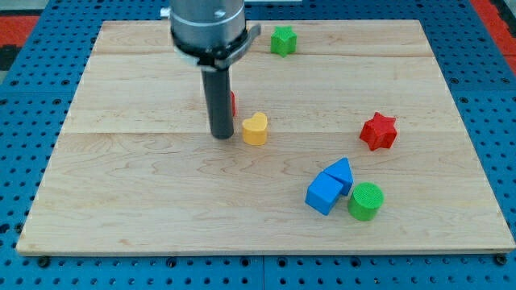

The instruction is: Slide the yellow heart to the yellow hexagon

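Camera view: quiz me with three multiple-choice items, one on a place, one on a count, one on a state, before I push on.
1. My tip sits where relative to the yellow heart?
A. at its left
B. at its right
C. below it
2. How many green blocks show?
A. one
B. two
C. three
3. The two blue blocks are:
A. far apart
B. stacked
C. side by side, touching

Answers: 1 A, the rod ends left of the heart. 2 B, green star and green cylinder. 3 C, blue cube meets blue triangle.
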Controlling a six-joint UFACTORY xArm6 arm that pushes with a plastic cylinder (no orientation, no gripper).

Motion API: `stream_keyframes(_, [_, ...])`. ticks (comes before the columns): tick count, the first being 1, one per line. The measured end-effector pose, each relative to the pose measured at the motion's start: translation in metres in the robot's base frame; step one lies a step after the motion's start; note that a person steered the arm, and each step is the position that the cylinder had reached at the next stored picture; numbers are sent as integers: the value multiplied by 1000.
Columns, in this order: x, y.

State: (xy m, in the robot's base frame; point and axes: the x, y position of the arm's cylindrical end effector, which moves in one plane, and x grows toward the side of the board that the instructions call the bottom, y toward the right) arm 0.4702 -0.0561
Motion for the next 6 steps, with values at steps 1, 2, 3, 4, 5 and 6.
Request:
stream_keyframes(1, [21, 24])
stream_keyframes(2, [-24, 34])
stream_keyframes(3, [-87, 28])
stream_keyframes(4, [-38, 35])
stream_keyframes(5, [-29, 74])
stream_keyframes(6, [-89, 66])
